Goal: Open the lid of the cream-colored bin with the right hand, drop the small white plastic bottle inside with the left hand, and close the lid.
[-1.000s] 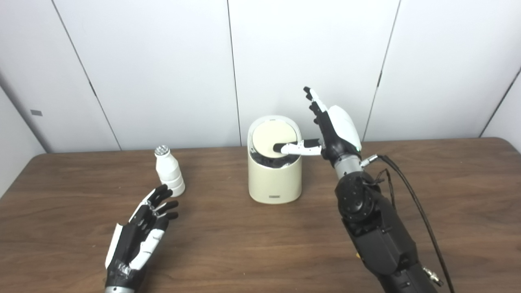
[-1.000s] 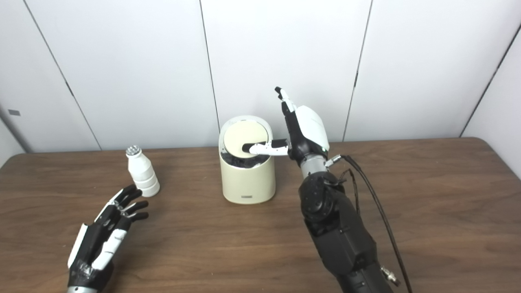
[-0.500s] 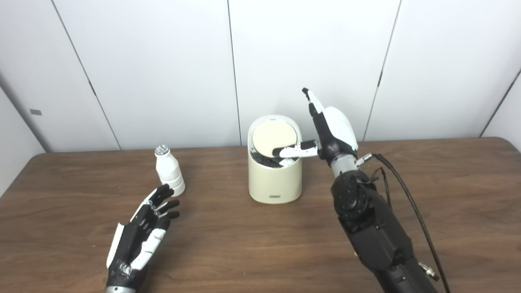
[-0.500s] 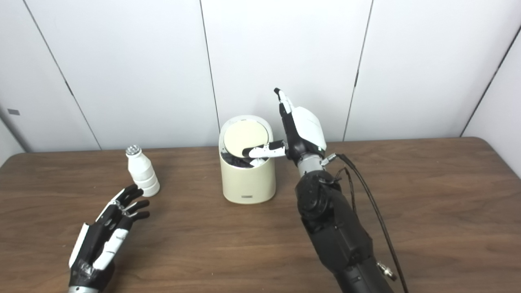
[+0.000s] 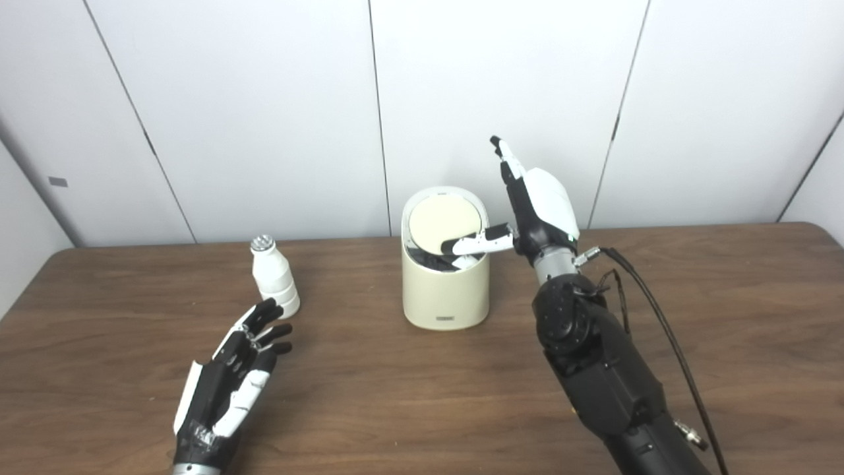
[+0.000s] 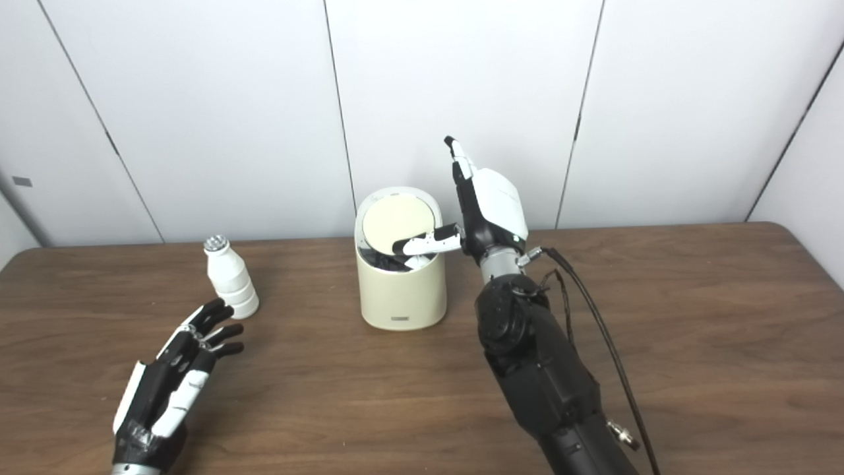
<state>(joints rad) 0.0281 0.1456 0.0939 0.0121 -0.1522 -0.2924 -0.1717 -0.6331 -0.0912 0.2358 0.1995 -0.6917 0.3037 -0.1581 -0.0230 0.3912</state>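
The cream-colored bin (image 5: pixel 445 290) stands at the middle of the table with its round lid (image 5: pixel 440 223) tipped up toward the back, showing a dark inside. My right hand (image 5: pixel 534 204) is upright beside the bin's right rim, fingers straight and close together, and its thumb reaches over the opening and touches the lid's lower edge. The small white plastic bottle (image 5: pixel 273 277) with a silver cap stands upright to the left of the bin. My left hand (image 5: pixel 231 382) rests open near the table's front left, fingertips a short way below the bottle and apart from it.
A brown wooden table (image 5: pixel 395 396) runs across the view, backed by white wall panels (image 5: pixel 264 99). A black cable (image 5: pixel 666 323) trails from my right wrist along the forearm. Something white shows inside the bin by the thumb.
My right hand has shifted slightly left and up at the bin's rim, with the thumb now angled down into the opening. The lid stays tipped up. The left hand and bottle have hardly moved.
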